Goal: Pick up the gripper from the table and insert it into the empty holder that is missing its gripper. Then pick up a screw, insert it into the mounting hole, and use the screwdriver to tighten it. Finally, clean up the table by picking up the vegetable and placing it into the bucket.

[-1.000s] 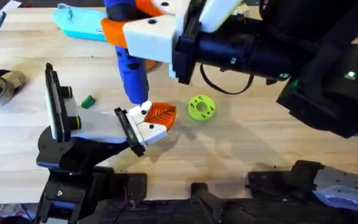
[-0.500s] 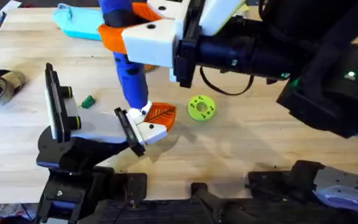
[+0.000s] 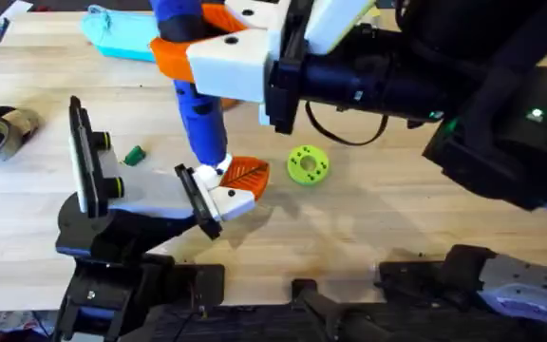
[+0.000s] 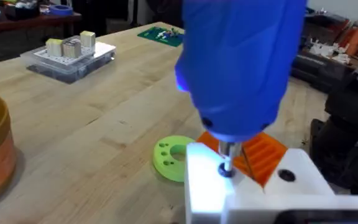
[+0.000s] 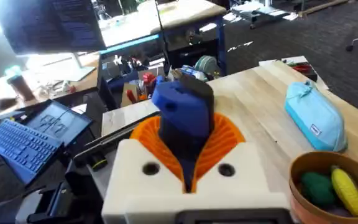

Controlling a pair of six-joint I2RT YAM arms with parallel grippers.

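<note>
The light wooden surface [image 3: 368, 218] carries a small dark-green vegetable [image 3: 135, 155] near its left side, a lime-green disc with holes [image 3: 308, 163] near the middle, a light-blue pouch [image 3: 122, 36] at the far edge, and an orange-brown bucket [image 5: 327, 186] holding green and yellow pieces.

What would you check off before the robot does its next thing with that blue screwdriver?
1. Screwdriver held by the right end effector: ok, orange pads clamp its body.
2. Metal tip seated in the mounting hole of the white gripper: ok, it meets the hole in the left wrist view.
3. Screw fully tightened: cannot tell, the tip hides it.
4. Screwdriver upright over the hole: ok, close to vertical in the overhead view.
5. Vegetable cleared away: not ok, it lies on the table.
6. Bucket ready to take it: ok, open on top, some toy food inside.
</note>
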